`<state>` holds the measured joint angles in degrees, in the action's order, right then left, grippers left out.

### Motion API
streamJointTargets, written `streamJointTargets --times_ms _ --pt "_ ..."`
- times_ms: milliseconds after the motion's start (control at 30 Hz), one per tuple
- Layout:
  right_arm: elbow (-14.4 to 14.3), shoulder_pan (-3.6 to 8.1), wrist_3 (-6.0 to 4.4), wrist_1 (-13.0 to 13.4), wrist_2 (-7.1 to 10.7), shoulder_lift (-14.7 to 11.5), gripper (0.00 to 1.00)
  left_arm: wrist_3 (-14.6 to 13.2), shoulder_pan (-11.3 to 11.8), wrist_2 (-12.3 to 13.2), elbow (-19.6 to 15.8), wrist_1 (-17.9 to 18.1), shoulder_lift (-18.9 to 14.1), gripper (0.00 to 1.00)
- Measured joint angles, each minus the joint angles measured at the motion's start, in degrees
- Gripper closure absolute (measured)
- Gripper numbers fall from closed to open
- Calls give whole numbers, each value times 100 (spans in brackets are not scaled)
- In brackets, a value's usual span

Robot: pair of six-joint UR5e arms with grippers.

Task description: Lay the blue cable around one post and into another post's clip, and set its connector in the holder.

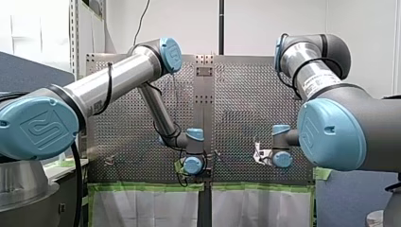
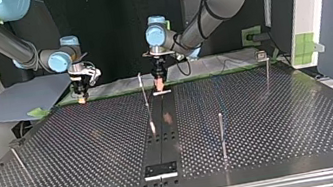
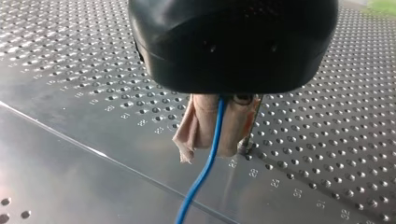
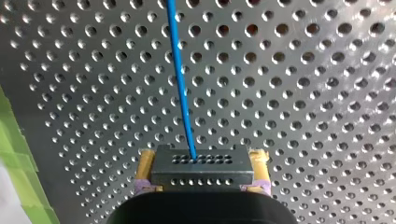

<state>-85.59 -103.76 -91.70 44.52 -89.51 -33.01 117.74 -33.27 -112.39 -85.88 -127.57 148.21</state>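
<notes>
Right wrist view: our right end effector clamps the connector; left wrist view: our left end effector pinches the blue cable.

We're on the perforated metal table now: bare grey, brushed, shiny enough to throw reflections. Across it runs the thin blue cable, with a smooth, faintly glossy plastic jacket. The black block connector looks matt; plastic or coated metal, we cannot tell. Either side of it, the yellow pads of our right gripper look dull and rubbery. Over on our left gripper, the beige pads look like soft, wrinkled cloth tape beneath a glossy black plastic housing. The slim metal posts gleam, and the green tape is matt.
</notes>
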Motion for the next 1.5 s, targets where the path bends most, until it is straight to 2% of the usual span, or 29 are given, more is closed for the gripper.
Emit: streamJointTargets --times_ms 133,267,400,467,533,567,600,633,667,700,733,1133,1500 --pt "20 34 -35 -17 2 0 99 37 37 69 31 4 0 96" --pt "25 72 -102 -11 3 0 99 -76 104 92 99 -53 5 96" --pt "25 93 -76 -21 11 0 99 -175 172 103 128 -146 3 96" --pt "26 93 -54 -30 32 0 99 -259 200 92 132 -232 2 83" --pt "26 86 -40 -43 58 0 99 -348 219 47 133 -319 3 80" --pt "25 80 -33 -50 67 0 99 -411 227 2 133 -388 3 61" --pt "25 74 -25 -58 74 0 99 -454 232 -24 131 -436 3 61" --pt "25 62 -14 -68 83 0 99 -494 234 -36 130 -485 2 45" --pt "25 53 -7 -75 88 0 99 -550 234 -31 126 -555 2 18" --pt "24 43 -2 -82 95 0 99 -593 229 -22 120 -603 2 18" --pt "24 30 3 -90 107 0 99 -638 223 -10 114 -649 1 0" --pt "19 -25 14 -168 161 0 99 -1240 128 305 18 -1234 -56 0" --pt "19 -26 11 -173 190 0 99 -1468 185 453 -523 -1013 -579 0"
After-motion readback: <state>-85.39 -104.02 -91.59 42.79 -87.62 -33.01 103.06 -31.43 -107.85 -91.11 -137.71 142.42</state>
